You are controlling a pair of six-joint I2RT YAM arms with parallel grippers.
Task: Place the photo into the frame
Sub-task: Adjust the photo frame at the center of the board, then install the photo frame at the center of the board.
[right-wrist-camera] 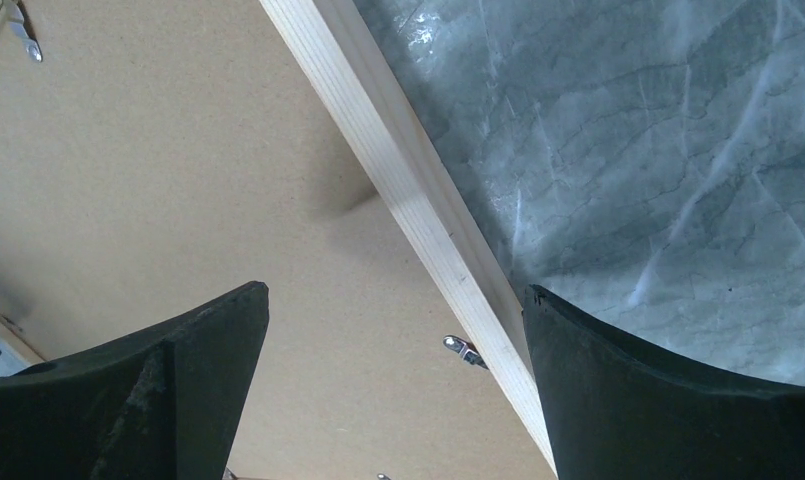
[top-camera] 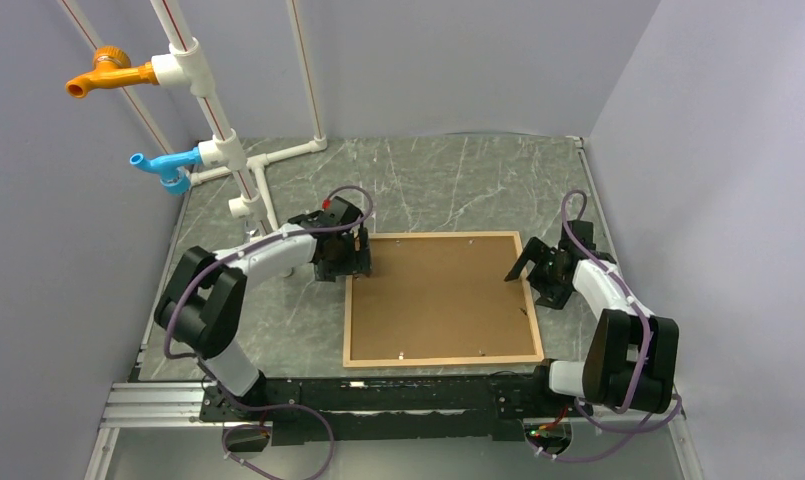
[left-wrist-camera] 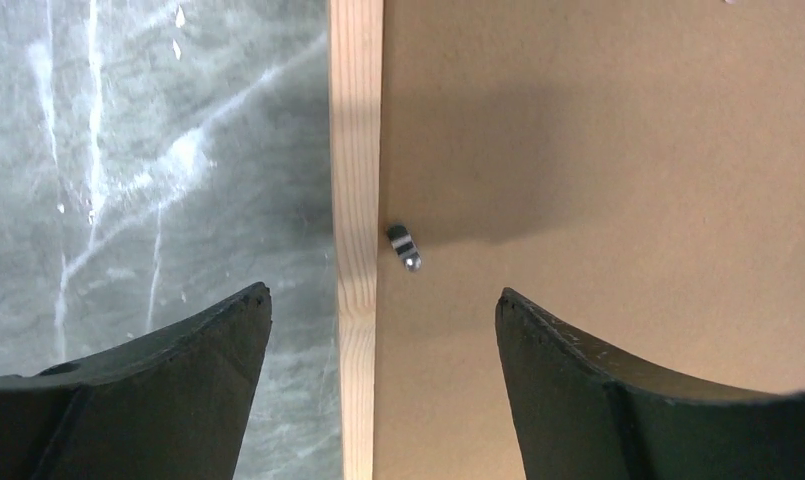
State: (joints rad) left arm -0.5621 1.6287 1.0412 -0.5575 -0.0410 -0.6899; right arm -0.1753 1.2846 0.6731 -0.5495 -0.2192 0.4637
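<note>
The frame [top-camera: 443, 358], thin light wood strips, lies flat mid-table with the brown backing board [top-camera: 438, 295] filling it. The photo is hidden. My left gripper [top-camera: 351, 265] is open over the frame's left strip near the far corner. In the left wrist view its jaws [left-wrist-camera: 383, 300] straddle the strip [left-wrist-camera: 356, 150], with a small metal clip [left-wrist-camera: 404, 246] lying on the board [left-wrist-camera: 598, 150]. My right gripper [top-camera: 526, 268] is open over the right strip. In the right wrist view its jaws [right-wrist-camera: 396, 295] straddle the strip [right-wrist-camera: 398, 180] beside another clip [right-wrist-camera: 462, 349].
White pipes [top-camera: 233, 160] with an orange tap [top-camera: 103, 72] and a blue tap [top-camera: 163, 165] stand at the back left. Grey walls close in the marbled table [top-camera: 458, 180]. A metal rail [top-camera: 158, 405] runs along the near edge.
</note>
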